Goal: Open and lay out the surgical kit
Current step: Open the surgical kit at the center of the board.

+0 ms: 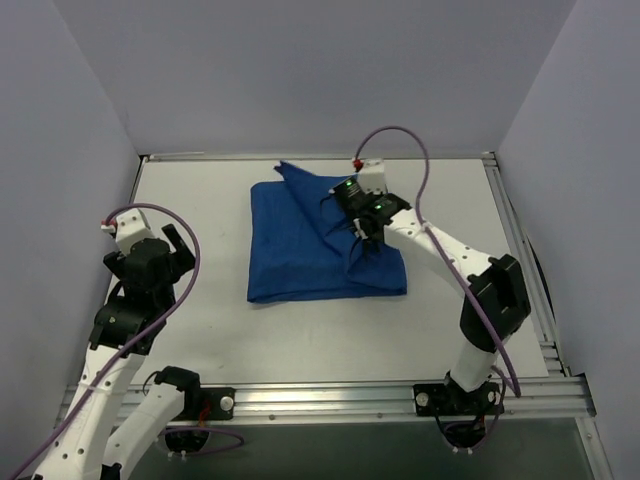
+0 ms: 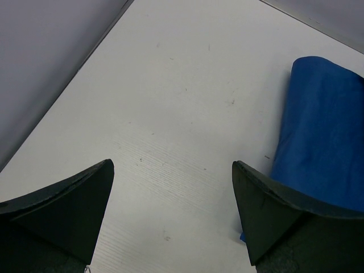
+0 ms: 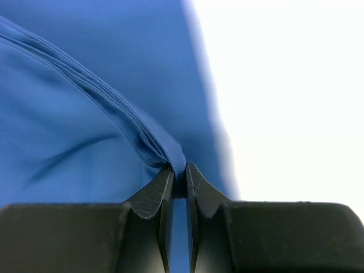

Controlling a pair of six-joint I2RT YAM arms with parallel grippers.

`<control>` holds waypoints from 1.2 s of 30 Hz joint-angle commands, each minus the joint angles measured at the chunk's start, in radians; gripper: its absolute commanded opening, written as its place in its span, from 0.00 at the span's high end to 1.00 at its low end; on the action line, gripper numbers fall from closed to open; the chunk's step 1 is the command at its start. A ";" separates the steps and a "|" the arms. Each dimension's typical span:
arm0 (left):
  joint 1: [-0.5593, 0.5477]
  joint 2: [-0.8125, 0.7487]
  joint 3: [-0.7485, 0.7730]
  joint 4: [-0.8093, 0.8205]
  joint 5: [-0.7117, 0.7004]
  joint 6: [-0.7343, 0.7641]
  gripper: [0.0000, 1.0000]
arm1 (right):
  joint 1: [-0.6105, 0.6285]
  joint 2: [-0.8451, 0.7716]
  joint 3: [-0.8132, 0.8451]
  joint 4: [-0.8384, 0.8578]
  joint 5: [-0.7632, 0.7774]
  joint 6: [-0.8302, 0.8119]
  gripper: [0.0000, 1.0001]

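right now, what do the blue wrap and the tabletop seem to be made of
The blue wrap looks like woven cloth, matte: it creases softly and bunches into thin layered folds where the right gripper pinches it. The tabletop seems a hard, smooth white board, perhaps laminate or painted panel, with faint scuffs in the left wrist view. Its edge rails look like silver metal, likely aluminium.

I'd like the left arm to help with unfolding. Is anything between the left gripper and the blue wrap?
Nothing visible. Only table surface lies between the open left gripper and the blue wrap; the right gripper pinches a fold of it.
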 commanded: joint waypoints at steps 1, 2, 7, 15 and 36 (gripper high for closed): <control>-0.014 -0.026 0.002 0.044 -0.020 0.013 0.06 | -0.199 -0.115 -0.070 -0.049 0.117 -0.100 1.00; -0.017 -0.029 0.002 0.046 -0.020 0.015 0.06 | -0.252 -0.131 -0.103 -0.040 0.143 -0.120 1.00; -0.038 -0.054 0.002 0.044 -0.029 0.024 0.06 | -0.562 -0.169 -0.182 0.041 0.222 -0.209 1.00; -0.088 -0.097 -0.005 0.047 -0.064 0.047 0.06 | -0.846 -0.047 -0.165 0.092 0.426 -0.174 1.00; -0.115 -0.088 -0.006 0.043 -0.042 0.061 0.06 | -1.018 0.035 -0.085 -0.012 0.369 -0.063 0.44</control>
